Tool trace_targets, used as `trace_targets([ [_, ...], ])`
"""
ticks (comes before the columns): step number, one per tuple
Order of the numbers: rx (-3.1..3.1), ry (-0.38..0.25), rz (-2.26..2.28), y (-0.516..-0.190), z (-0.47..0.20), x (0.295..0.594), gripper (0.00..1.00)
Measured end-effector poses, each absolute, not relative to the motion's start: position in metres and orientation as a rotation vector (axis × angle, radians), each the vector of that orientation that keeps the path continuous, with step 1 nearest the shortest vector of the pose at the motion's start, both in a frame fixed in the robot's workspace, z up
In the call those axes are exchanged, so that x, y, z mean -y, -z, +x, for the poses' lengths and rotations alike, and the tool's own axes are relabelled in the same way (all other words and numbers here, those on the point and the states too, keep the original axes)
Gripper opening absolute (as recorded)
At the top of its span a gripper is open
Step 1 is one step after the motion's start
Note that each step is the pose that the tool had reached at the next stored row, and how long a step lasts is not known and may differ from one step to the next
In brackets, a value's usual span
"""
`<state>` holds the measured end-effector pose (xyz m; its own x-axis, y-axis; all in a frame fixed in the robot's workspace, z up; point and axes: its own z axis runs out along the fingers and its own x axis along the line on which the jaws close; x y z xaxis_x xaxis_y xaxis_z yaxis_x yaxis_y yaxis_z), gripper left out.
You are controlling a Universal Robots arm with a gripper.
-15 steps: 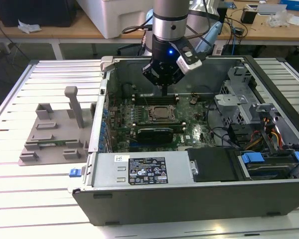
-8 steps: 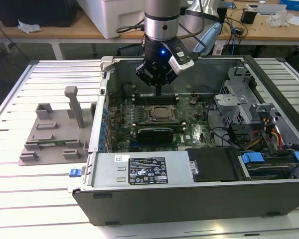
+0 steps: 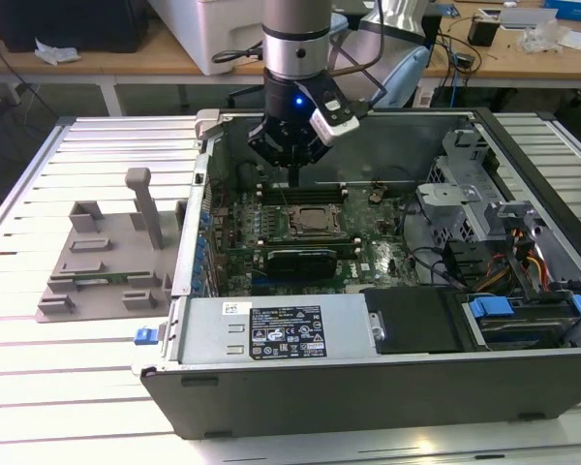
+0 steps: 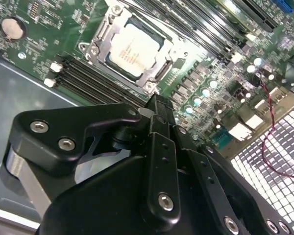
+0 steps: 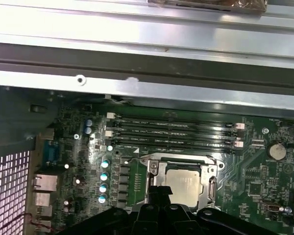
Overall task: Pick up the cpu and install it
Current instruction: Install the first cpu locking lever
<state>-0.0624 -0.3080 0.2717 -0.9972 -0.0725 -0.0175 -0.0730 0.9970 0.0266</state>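
- The cpu (image 4: 135, 50) already lies in the socket (image 4: 100, 46) on the motherboard (image 3: 363, 254), its silver-grey top plate facing up inside the metal frame; the first wrist view shows it (image 5: 185, 187) in the same seat, just beside the memory slots (image 5: 171, 131).
- The gripper (image 3: 293, 174) hangs above the board inside the open computer case (image 3: 387, 378), over the strip between the socket and the case's far wall, apart from the chip.
- The fingers (image 4: 159, 115) look pressed together with nothing between them; in the exterior view they taper to one narrow tip.
- Judged from this, the carrying part of the task is done and the placing step is at its end: the chip sits flat and square, though whether it is fully seated on the contacts cannot be told.
- The frame around the chip appears to lie closed, though the install may still call for a careful, level press or latch, with no sideways drag on the chip.
- The grey tray (image 3: 107, 266) stands on the slatted tabletop (image 3: 39, 387), outside the case on the exterior view's left.
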Motion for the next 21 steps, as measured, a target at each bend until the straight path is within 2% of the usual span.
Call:
trace_targets([
  [16,-3.123,-0.042,-0.114,-0.272,-0.094,0.298,0.11],
  [21,-3.123,-0.042,-0.114,-0.271,-0.095,0.285,0.11],
])
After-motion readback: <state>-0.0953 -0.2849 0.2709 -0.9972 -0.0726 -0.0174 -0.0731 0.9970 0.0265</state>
